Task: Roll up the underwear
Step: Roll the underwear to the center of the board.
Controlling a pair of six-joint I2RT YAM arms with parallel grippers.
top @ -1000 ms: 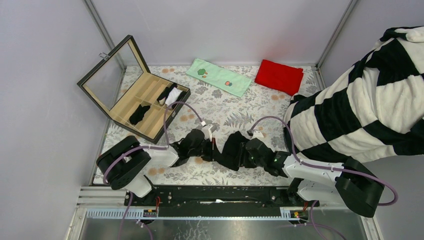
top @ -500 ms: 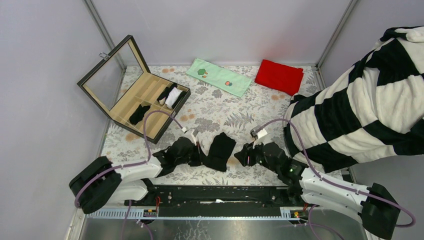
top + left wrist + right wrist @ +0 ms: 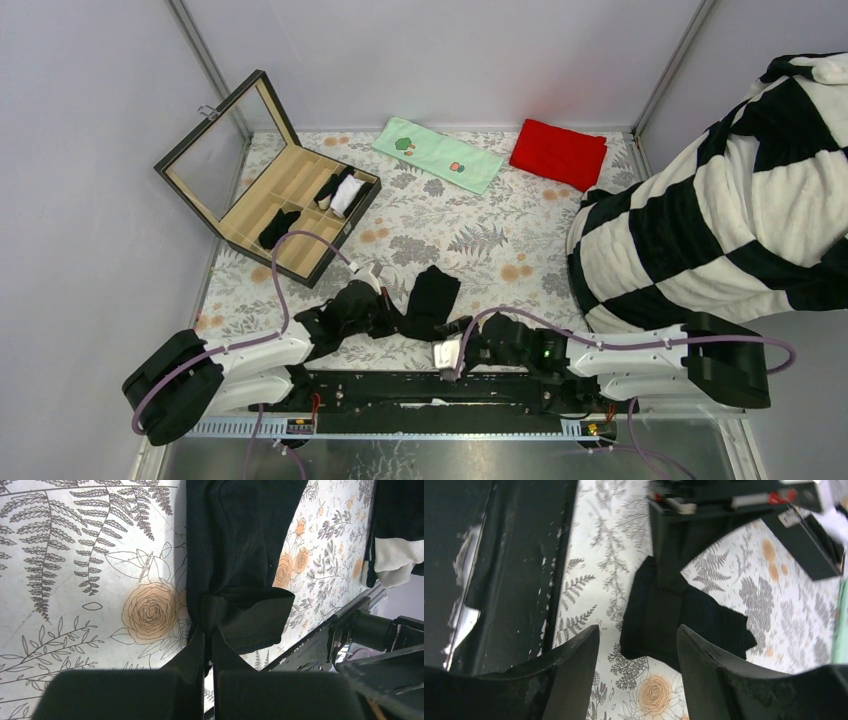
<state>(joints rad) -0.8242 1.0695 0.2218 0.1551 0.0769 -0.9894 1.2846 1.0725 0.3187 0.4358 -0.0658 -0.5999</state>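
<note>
**Left gripper** (image 3: 209, 632): closed to a tight pinch on the banded edge of the black underwear (image 3: 240, 540), with both fingers meeting on the cloth.

**Right gripper** (image 3: 638, 630): jaws stand moderately apart. It holds nothing and touches nothing, and the garment lies just ahead of its fingertips.

**Task item:** the underwear lies flat on the floral table cover (image 3: 480, 230), near the front edge. It is between the two grippers and just beyond the black mounting rail (image 3: 400, 385).

**Surroundings:**
- At far left is an open wooden box (image 3: 285, 190) with its glass lid raised, well apart from the garment.
- Along the far edge lie a green towel (image 3: 437, 153) and a red cloth (image 3: 557, 152).
- On the right, a black-and-white striped blanket (image 3: 720, 210) covers that side of the table.

**Counts:**
- One loose garment on the cover.
- Three black rolled pieces (image 3: 278, 228) and one white piece (image 3: 347, 195) in the box compartments.
- One towel, one red cloth and one blanket.
</note>
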